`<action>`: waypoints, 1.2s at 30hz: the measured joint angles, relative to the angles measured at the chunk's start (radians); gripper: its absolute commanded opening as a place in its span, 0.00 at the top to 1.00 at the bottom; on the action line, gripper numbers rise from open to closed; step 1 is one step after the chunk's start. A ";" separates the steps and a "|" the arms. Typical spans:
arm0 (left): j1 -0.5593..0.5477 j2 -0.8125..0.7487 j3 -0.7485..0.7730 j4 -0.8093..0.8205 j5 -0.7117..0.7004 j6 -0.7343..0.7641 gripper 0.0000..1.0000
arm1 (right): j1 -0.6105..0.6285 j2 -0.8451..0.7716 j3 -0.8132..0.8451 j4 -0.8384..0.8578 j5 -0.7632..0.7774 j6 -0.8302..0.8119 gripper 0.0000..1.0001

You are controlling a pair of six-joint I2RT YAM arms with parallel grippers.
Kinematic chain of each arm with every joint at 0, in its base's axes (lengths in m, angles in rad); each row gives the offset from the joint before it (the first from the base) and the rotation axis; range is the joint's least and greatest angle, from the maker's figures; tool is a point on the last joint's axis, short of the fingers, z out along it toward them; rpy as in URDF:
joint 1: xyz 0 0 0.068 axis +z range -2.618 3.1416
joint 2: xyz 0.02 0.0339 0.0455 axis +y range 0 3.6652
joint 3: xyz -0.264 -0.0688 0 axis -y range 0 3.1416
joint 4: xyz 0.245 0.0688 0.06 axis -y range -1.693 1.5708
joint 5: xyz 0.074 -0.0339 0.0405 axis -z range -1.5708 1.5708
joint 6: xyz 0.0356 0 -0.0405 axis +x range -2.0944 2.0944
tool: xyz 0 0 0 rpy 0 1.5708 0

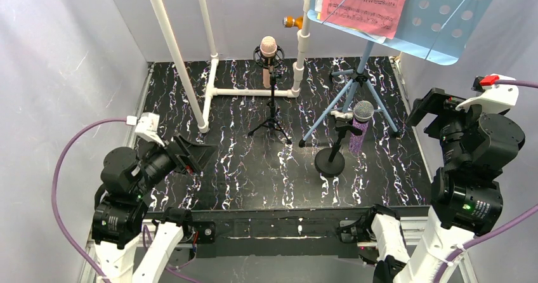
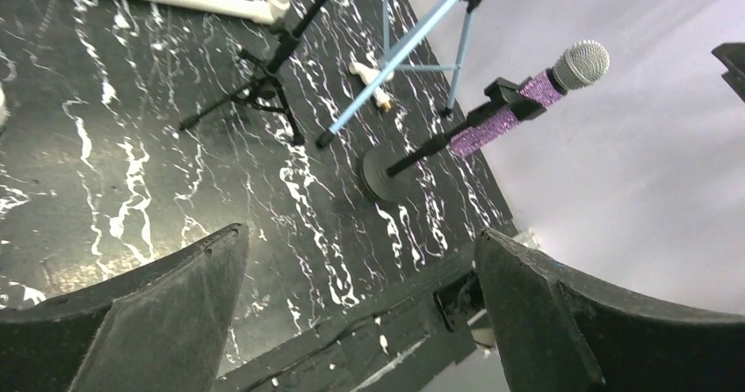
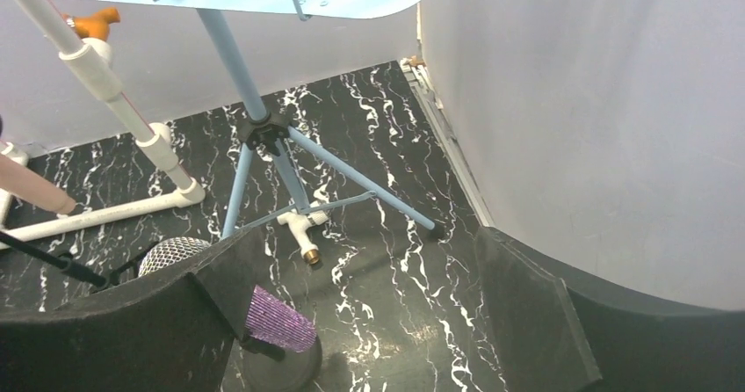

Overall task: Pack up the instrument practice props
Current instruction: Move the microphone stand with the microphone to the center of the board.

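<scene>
Left tool (image 2: 358, 234) and right tool (image 3: 369, 234) gape wide, empty.

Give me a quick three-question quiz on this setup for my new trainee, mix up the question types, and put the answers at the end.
1. True or false: the pink microphone is mounted on the black tripod stand.
2. Multiple choice: the glittery purple microphone is clipped to A) a round-base stand, B) a hanging hook, C) a wall bracket.
3. Fill the gap: the left gripper and the right gripper both stand ___, holding nothing.
Key: 1 true; 2 A; 3 open.
</scene>
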 measured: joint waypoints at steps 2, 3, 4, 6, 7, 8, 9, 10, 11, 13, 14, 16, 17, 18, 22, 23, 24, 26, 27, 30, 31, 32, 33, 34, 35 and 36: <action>-0.005 0.028 0.000 0.000 0.036 -0.002 0.00 | 0.000 0.001 0.010 -0.009 -0.014 0.002 0.00; -0.007 0.040 0.000 -0.001 0.051 -0.005 0.00 | 0.000 0.002 0.016 -0.014 -0.021 0.002 0.00; -0.012 0.051 0.000 -0.001 0.064 -0.006 0.00 | -0.001 0.002 0.020 -0.016 -0.026 0.002 0.00; -0.023 0.071 0.000 -0.001 0.091 -0.008 0.00 | -0.004 0.006 0.037 -0.021 -0.041 0.002 0.00; -0.028 0.079 0.001 -0.002 0.102 -0.009 0.00 | -0.006 0.010 0.048 -0.022 -0.047 0.001 0.00; -0.032 0.087 0.003 -0.002 0.109 -0.009 0.00 | -0.006 0.016 0.061 -0.023 -0.055 0.001 0.00; -0.037 0.095 0.008 -0.002 0.117 -0.009 0.00 | -0.007 0.024 0.074 -0.023 -0.064 0.000 0.00; -0.040 0.103 0.014 -0.002 0.124 -0.009 0.00 | -0.007 0.031 0.085 -0.022 -0.072 -0.002 0.00; -0.042 0.109 0.019 -0.002 0.128 -0.009 0.00 | -0.010 0.038 0.095 -0.021 -0.086 -0.005 0.00; -0.044 0.117 0.026 -0.001 0.133 -0.009 0.00 | -0.015 0.047 0.097 -0.019 -0.119 -0.019 0.00; -0.044 0.119 0.028 -0.001 0.135 -0.009 0.00 | -0.018 0.049 0.093 -0.018 -0.138 -0.036 0.00; -0.045 0.127 0.029 -0.001 0.139 -0.009 0.00 | -0.019 0.048 0.075 -0.017 -0.187 -0.080 0.00; -0.048 0.135 0.030 -0.001 0.141 -0.009 0.00 | -0.019 0.047 0.064 -0.019 -0.228 -0.119 0.00; -0.052 0.145 0.031 -0.001 0.142 -0.009 0.00 | -0.019 0.046 0.056 -0.023 -0.270 -0.155 0.00; -0.096 0.224 0.059 0.001 0.131 -0.005 0.00 | -0.021 0.047 0.050 -0.060 -0.447 -0.299 0.00; -0.114 0.245 0.069 0.003 0.124 -0.002 0.00 | -0.023 0.047 0.050 -0.071 -0.483 -0.328 0.00; -0.145 0.271 0.084 0.004 0.103 0.004 0.00 | -0.024 0.048 0.050 -0.082 -0.515 -0.353 0.00; -0.233 0.327 0.114 0.013 0.059 0.020 0.00 | -0.026 0.061 0.053 -0.117 -0.573 -0.400 0.00; -0.282 0.354 0.128 0.015 0.028 0.029 0.00 | -0.026 0.073 0.059 -0.138 -0.599 -0.421 0.00; -0.401 0.425 0.164 0.028 -0.058 0.063 0.00 | -0.026 0.119 0.073 -0.182 -0.674 -0.479 0.00; -0.430 0.450 0.172 0.039 -0.082 0.077 0.00 | -0.026 0.136 0.076 -0.192 -0.699 -0.491 0.00; -0.448 0.469 0.176 0.053 -0.099 0.089 0.00 | -0.026 0.150 0.079 -0.198 -0.719 -0.500 0.00; -0.460 0.491 0.178 0.074 -0.114 0.102 0.00 | -0.026 0.168 0.085 -0.208 -0.743 -0.505 0.00; -0.467 0.510 0.178 0.098 -0.124 0.117 0.00 | -0.026 0.187 0.097 -0.217 -0.765 -0.508 0.00; -0.470 0.527 0.177 0.125 -0.132 0.129 0.00 | -0.026 0.204 0.111 -0.225 -0.786 -0.509 0.00; -0.472 0.547 0.173 0.169 -0.138 0.144 0.00 | -0.026 0.217 0.122 -0.229 -0.803 -0.509 0.00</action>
